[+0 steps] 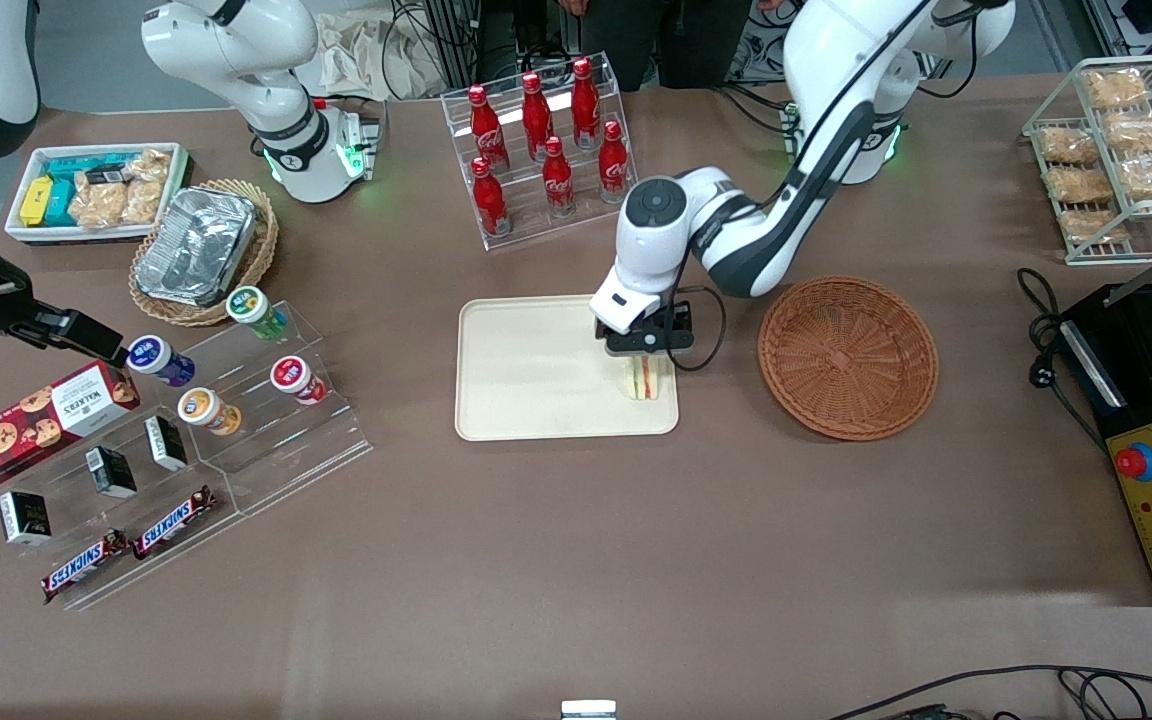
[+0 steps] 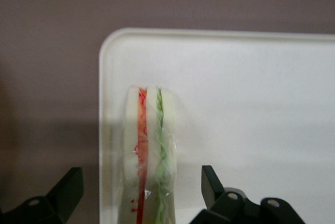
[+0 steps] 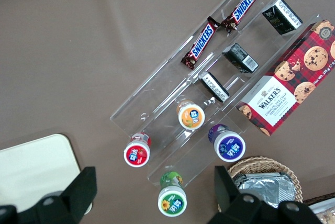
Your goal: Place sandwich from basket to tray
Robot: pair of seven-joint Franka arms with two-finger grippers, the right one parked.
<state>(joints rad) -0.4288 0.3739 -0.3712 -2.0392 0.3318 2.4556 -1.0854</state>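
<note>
The sandwich (image 1: 644, 379) is a wrapped wedge with orange-red and green filling, standing on edge on the cream tray (image 1: 516, 370), at the tray's end toward the basket and close to its rim. My left gripper (image 1: 644, 348) hangs just above it, open. In the left wrist view the sandwich (image 2: 149, 145) stands between the spread fingers of the gripper (image 2: 141, 178), with a gap on each side, near a corner of the tray (image 2: 251, 103). The round reddish-brown basket (image 1: 848, 357) sits beside the tray toward the working arm's end, with nothing in it.
A clear rack of red cola bottles (image 1: 542, 145) stands farther from the front camera than the tray. Clear stands with cups (image 1: 236, 390) and snack bars, a biscuit box (image 1: 36, 420) and a tan basket with a foil container (image 1: 198, 248) lie toward the parked arm's end.
</note>
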